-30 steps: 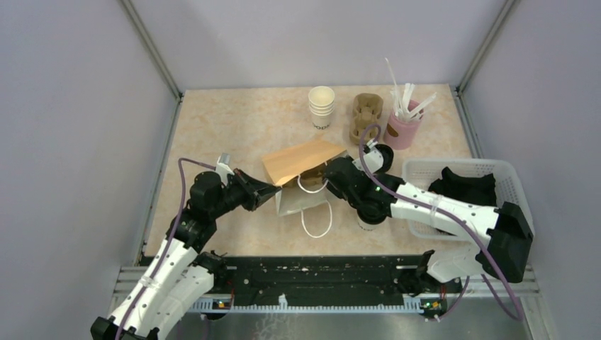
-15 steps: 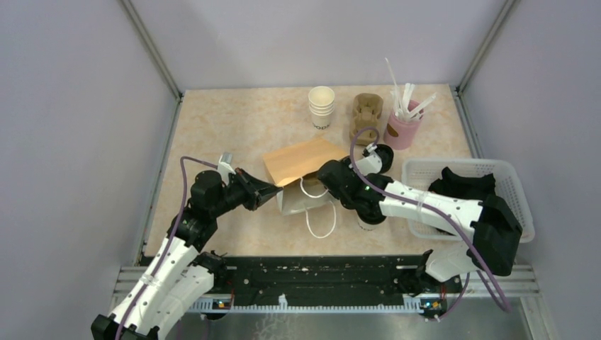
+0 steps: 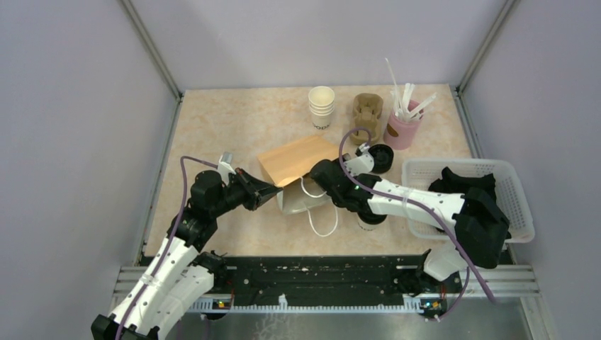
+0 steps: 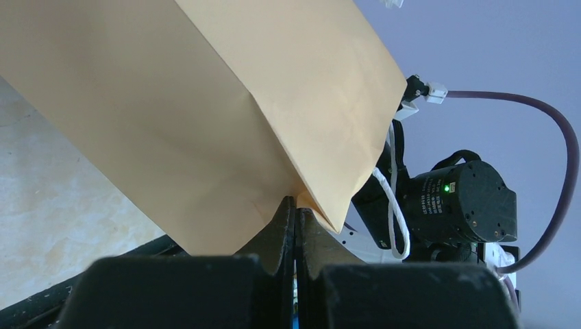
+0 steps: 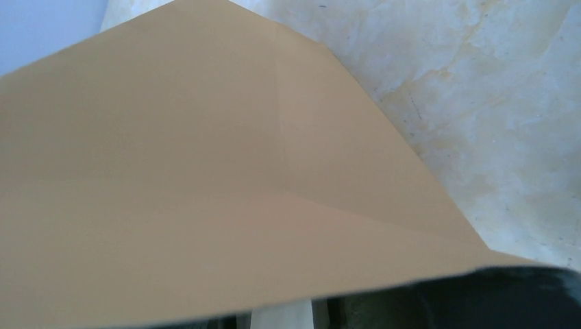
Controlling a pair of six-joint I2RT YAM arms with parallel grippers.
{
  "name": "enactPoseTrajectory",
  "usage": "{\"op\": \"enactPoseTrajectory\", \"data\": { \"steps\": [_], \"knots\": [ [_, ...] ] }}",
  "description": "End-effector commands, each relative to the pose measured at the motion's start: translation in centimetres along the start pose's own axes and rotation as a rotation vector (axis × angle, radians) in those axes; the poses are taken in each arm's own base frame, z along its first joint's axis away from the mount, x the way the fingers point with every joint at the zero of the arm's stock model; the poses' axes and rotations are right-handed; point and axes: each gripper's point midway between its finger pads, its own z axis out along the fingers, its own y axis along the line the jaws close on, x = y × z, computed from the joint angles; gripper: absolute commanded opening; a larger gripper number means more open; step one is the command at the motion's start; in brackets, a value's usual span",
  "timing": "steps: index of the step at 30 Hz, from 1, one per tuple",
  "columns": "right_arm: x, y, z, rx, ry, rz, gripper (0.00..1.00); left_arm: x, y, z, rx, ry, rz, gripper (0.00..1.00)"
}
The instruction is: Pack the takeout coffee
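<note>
A brown paper bag [image 3: 296,160] with white rope handles [image 3: 320,217] lies on its side mid-table. My left gripper [image 3: 275,190] is shut on the bag's mouth edge, with the jaws pressed together on the paper fold in the left wrist view [image 4: 295,203]. My right gripper [image 3: 320,175] is at the bag's mouth from the right, its fingers hidden by the bag. The right wrist view is filled by the brown bag [image 5: 205,171]. The takeout coffee [image 3: 369,219], a white cup with a black lid, stands mostly hidden under my right forearm.
At the back stand a stack of lidless white cups [image 3: 321,106], a cardboard cup carrier [image 3: 367,117] and a pink holder of white stirrers [image 3: 403,125]. A pile of black lids [image 3: 382,157] lies nearby. A white basket [image 3: 462,170] holds black items at right.
My right gripper has moved down slightly at the bag's mouth. The bag's top panel has shifted slightly left. My left arm has held still on the bag.
</note>
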Motion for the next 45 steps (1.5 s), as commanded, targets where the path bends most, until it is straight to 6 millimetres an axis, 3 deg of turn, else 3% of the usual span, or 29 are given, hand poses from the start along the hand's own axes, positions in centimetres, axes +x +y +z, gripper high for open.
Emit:
{"op": "enactPoseTrajectory", "data": {
  "steps": [1,8,15,27,38,41,44,45],
  "knots": [
    [-0.8,1.4,0.7,-0.039,-0.046,0.037,0.26,0.7,-1.0,-0.4,0.041,0.043,0.022,0.0],
    [-1.1,0.9,0.7,-0.045,-0.05,0.04,0.0,0.7,-1.0,-0.7,0.025,0.038,0.031,0.0],
    [-1.5,2.5,-1.4,-0.165,0.002,-0.031,0.0,-0.1,-1.5,-1.3,-0.002,-0.012,0.039,0.0],
    [-1.6,5.0,-5.4,-0.524,0.024,-0.354,0.0,-0.3,-2.8,-2.1,-0.02,-0.019,0.011,0.0],
    [-2.2,5.7,-6.0,-0.578,-0.007,-0.384,0.0,-0.7,-3.4,-2.4,-0.025,-0.048,-0.01,0.0],
    [-2.4,5.1,-5.2,-0.486,-0.005,-0.429,0.14,-0.9,-2.9,-2.3,-0.041,-0.057,-0.017,0.0],
    [-4.2,1.7,-5.0,-0.249,-0.018,-0.478,0.6,-1.0,-2.1,-2.1,-0.064,-0.065,-0.025,0.0],
    [-4.8,1.5,-5.6,-0.229,-0.018,-0.488,0.7,-0.9,-1.7,-2.1,-0.072,-0.066,-0.029,0.0]
  ]
}}
